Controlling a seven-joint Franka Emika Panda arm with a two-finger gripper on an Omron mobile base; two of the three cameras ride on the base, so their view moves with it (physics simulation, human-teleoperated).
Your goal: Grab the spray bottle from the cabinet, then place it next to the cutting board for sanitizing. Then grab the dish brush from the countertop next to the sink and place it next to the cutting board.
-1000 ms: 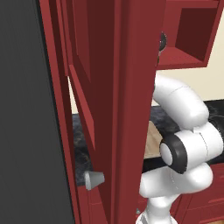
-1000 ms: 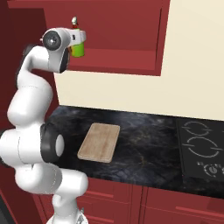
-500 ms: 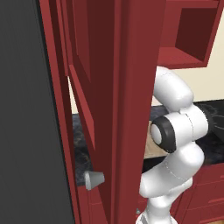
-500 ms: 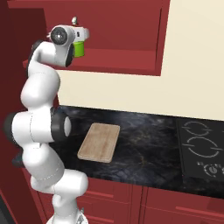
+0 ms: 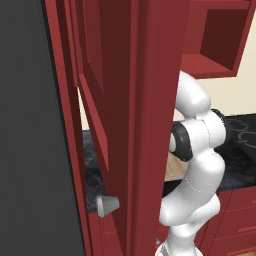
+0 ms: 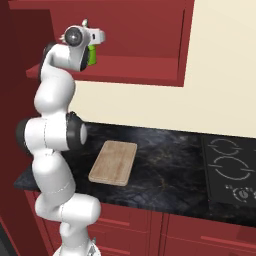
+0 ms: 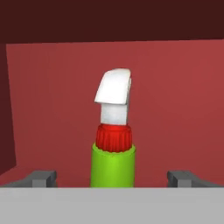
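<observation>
Standing upright in the middle of the hand view, the spray bottle (image 7: 113, 151) has a yellow-green body, a ribbed red collar and a white trigger head bent toward the upper right. It sits inside the cabinet (image 7: 175, 96), whose red back wall lies behind it. The end effector (image 7: 113, 178) is spread wide open: its grey fingertips (image 7: 41, 178) show at the lower left and lower right of that view, with the bottle centred between them and touching neither. In the right base view the end effector (image 6: 92, 42) is at the upper left, at the cabinet shelf, with a sliver of green bottle (image 6: 92, 55) just below it. The cutting board (image 6: 113, 162) lies on the black surface (image 6: 170, 175) at centre left. Compared with a second ago, the arm has straightened upward and the hand has pushed further toward the bottle; the opening of the fingers is unchanged.
</observation>
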